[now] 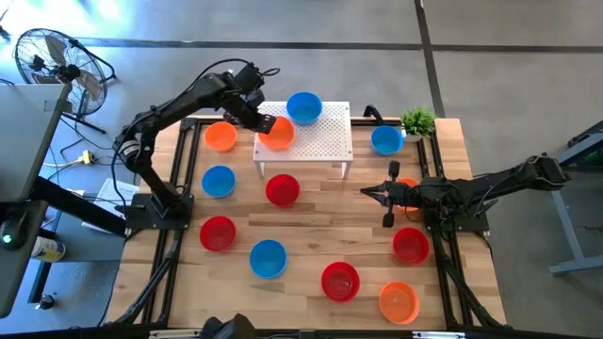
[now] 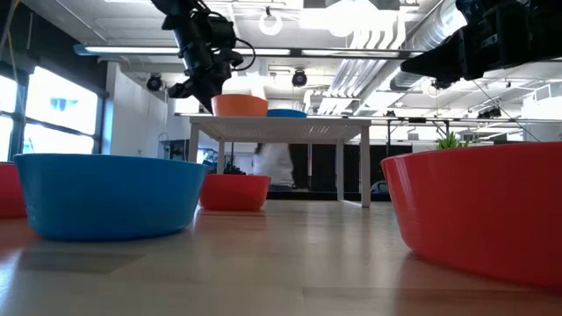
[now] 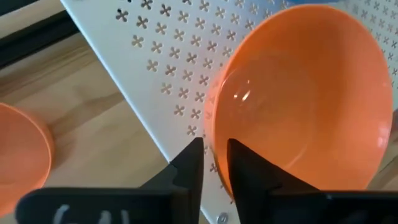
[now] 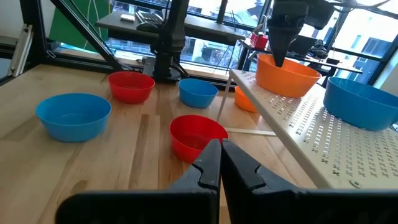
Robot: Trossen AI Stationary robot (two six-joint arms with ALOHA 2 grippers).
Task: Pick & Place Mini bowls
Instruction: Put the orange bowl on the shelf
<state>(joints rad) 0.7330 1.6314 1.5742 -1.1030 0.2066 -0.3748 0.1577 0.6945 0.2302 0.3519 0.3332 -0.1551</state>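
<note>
Left gripper (image 3: 214,163) straddles rim of small shiny orange plastic bowl (image 1: 279,133), one finger inside, one outside. Bowl sits on white metal stand with little holes (image 1: 330,141), near its edge. Bowl looks light, hard, slippery; thin rim best place to grab. Right gripper (image 1: 363,192) waits over table middle, fingers together, holding nothing.

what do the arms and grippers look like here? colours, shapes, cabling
Both arms are black, slim jointed links on black bases at the table's side rails. The left arm carries a loose black cable looped near its wrist. Each gripper, left gripper and right gripper, has two flat, black, wedge-shaped fingers tapering to narrow tips. Faint pale markings show on the left gripper's body; unreadable.
</note>
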